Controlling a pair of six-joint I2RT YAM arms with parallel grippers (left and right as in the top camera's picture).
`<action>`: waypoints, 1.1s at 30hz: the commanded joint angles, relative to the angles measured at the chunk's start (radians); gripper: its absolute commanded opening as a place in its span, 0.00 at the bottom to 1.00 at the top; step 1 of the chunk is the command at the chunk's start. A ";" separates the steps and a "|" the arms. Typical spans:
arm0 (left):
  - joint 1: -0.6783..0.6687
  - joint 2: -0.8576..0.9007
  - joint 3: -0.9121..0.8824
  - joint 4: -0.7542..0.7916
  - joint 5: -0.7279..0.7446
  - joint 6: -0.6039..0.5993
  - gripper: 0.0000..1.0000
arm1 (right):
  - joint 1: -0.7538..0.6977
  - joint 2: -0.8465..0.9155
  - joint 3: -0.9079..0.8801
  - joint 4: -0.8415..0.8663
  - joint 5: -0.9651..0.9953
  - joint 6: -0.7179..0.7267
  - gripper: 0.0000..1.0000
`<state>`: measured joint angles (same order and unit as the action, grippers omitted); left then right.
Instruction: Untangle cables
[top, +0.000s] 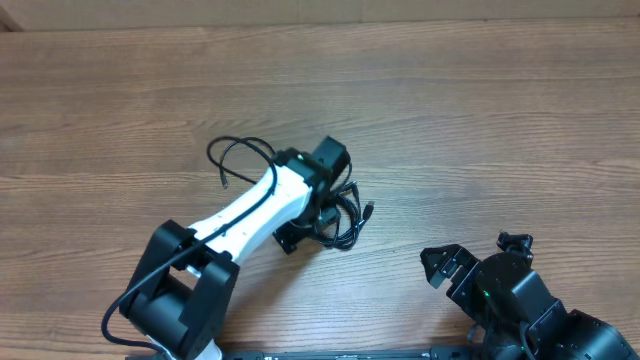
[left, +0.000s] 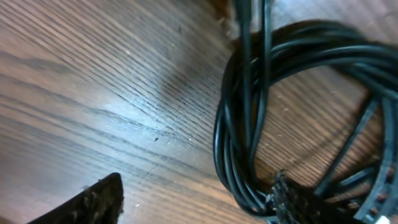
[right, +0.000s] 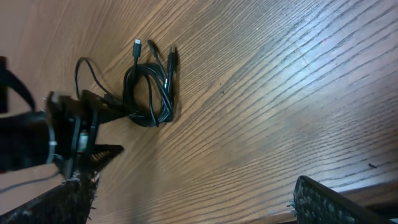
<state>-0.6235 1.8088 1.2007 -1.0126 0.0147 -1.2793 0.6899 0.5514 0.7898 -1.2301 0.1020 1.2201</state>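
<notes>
Plainly, two arms share one wooden desk (top: 480, 110), each with one end effector. The cables (top: 345, 215) lie near the middle of the desk as a single tangled bundle, just beyond the left arm's wrist. They are thin, glossy black cords wound into a loose oval coil of several turns, with a few strands crossing over the loop. In the right wrist view three small plug ends (right: 152, 48) stick out side by side from one end of the coil. How many separate cords make up the bundle cannot be counted from the tangle.

The left end effector (left: 198, 180) is released. Its two fingers stand well apart with bare wood between them, and one finger (left: 298, 202) sits against the lower edge of the coil. The right end effector (right: 196, 183) is spread wide and holds nothing. It sits near the desk's front edge, well apart from the cables.
</notes>
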 joint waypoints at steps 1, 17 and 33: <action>-0.023 -0.010 -0.069 0.059 -0.026 -0.060 0.82 | 0.005 -0.007 -0.005 0.002 0.005 0.003 1.00; 0.042 -0.035 -0.103 0.177 -0.147 0.512 0.04 | 0.005 -0.007 -0.005 0.002 0.005 0.003 1.00; 0.151 -0.057 0.092 -0.121 0.097 0.457 1.00 | 0.005 -0.007 -0.005 0.002 0.005 0.003 1.00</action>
<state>-0.4702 1.7695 1.3087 -1.1240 -0.0834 -0.5720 0.6895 0.5514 0.7898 -1.2304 0.1013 1.2201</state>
